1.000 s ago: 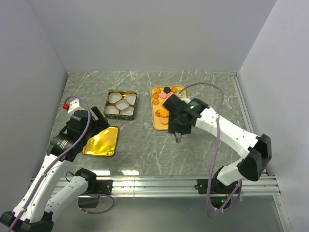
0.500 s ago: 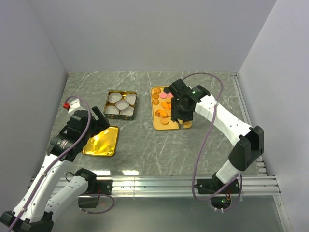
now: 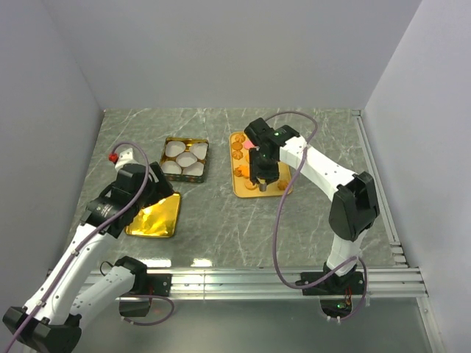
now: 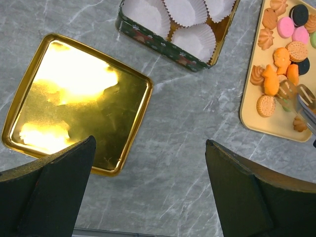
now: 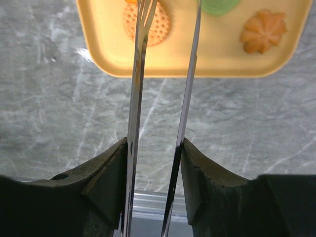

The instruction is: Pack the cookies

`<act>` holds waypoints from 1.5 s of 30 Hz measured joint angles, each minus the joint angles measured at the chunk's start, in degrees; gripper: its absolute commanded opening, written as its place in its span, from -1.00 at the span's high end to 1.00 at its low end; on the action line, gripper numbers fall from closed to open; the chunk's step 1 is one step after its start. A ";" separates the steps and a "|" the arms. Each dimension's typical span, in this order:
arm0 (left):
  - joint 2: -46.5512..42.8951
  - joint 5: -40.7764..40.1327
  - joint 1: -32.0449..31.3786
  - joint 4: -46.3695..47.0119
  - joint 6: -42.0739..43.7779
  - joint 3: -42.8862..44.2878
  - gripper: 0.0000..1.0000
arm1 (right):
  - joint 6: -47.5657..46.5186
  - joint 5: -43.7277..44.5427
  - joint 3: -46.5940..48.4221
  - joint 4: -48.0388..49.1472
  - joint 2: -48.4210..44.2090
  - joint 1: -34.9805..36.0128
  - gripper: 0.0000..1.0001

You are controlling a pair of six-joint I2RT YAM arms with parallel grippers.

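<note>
The cookies (image 3: 249,163) lie on a yellow tray (image 3: 241,193) at mid-table. My right gripper (image 3: 266,181) is over the tray's near end, shut on a pair of metal tongs (image 5: 140,49). Their two blades stand apart. In the right wrist view the left blade crosses a round golden cookie (image 5: 159,22). A green one (image 5: 219,5) and an orange flower one (image 5: 261,29) lie to its right. My left gripper (image 4: 150,143) hangs wide open over bare table beside the gold lid (image 4: 74,103), holding nothing. The left wrist view also shows the cookies (image 4: 284,54).
A dark tin (image 3: 184,159) lined with white paper cups (image 4: 187,10) stands left of the tray. The gold lid (image 3: 154,215) lies nearer, in front of the tin. Grey walls close in the marbled table on three sides.
My right arm has swung back and left, from the bare table in front of the tray to over its near end, and the tongs have narrowed a little. The left wrist has shifted slightly.
</note>
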 measured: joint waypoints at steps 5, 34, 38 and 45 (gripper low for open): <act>-0.52 0.09 -0.09 0.15 -0.02 0.00 -0.99 | -0.28 -0.35 3.89 0.00 1.51 -0.02 -0.04; -4.24 -4.11 -0.09 -0.83 -1.79 0.00 -0.99 | -2.10 -3.02 7.10 -0.28 2.99 2.23 -0.24; -4.83 -4.66 -0.09 -1.27 -2.16 0.00 -0.99 | -2.54 -3.26 5.07 -0.09 2.99 2.25 -0.24; -5.22 -5.51 -0.09 -1.95 -2.95 0.00 -0.99 | -3.21 -3.45 4.26 0.33 3.23 2.34 -0.24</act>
